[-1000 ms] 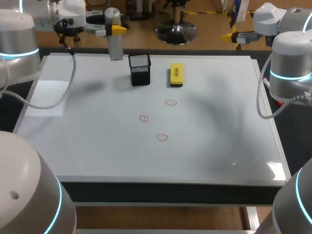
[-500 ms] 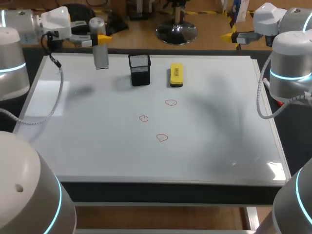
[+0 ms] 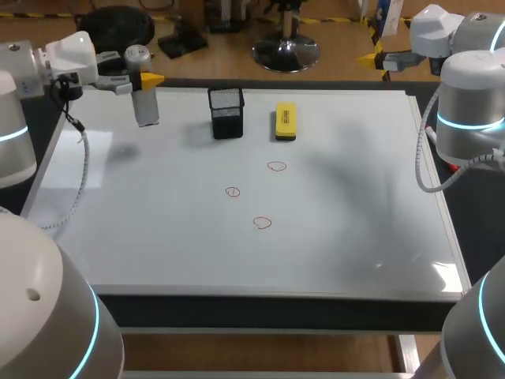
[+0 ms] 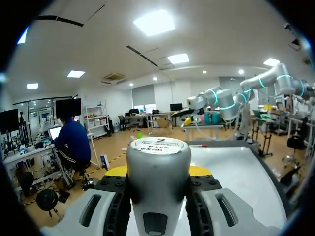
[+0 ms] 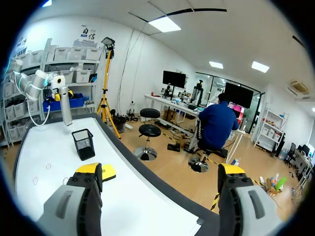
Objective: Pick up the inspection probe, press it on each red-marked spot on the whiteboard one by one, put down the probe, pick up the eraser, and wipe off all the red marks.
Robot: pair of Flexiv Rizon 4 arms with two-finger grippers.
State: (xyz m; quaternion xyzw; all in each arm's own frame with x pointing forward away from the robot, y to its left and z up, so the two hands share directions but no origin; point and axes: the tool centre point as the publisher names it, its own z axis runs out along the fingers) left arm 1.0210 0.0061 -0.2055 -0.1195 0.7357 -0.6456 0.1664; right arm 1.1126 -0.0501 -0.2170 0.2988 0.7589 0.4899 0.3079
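L arm (image 3: 24, 71) comes in at the far-left corner. Left gripper (image 3: 140, 79) (image 4: 158, 171) is clamped on the probe (image 3: 144, 106) (image 4: 157, 196), a grey cylinder w/ one yellow tip on each side of it. Probe hangs upright over the far-left part of the whiteboard (image 3: 158, 237), lifted off it; its shadow lies apart on the board.

Next along the far edge: black mesh cup (image 3: 226, 112) (image 5: 82, 143), upright on the board. Just beside it, not touching, the yellow eraser (image 3: 284, 121) (image 5: 108, 172) lies flat.

Three red marks mid-board, nearer than cup & eraser: one (image 3: 232, 192), one (image 3: 262, 223), one (image 3: 276, 166). All well apart from the probe.

R arm (image 3: 469, 103) is at the right edge. Right gripper (image 3: 375, 59) (image 5: 160, 169) is past the board's far-right side, fingers spread wide w/ nothing between them.
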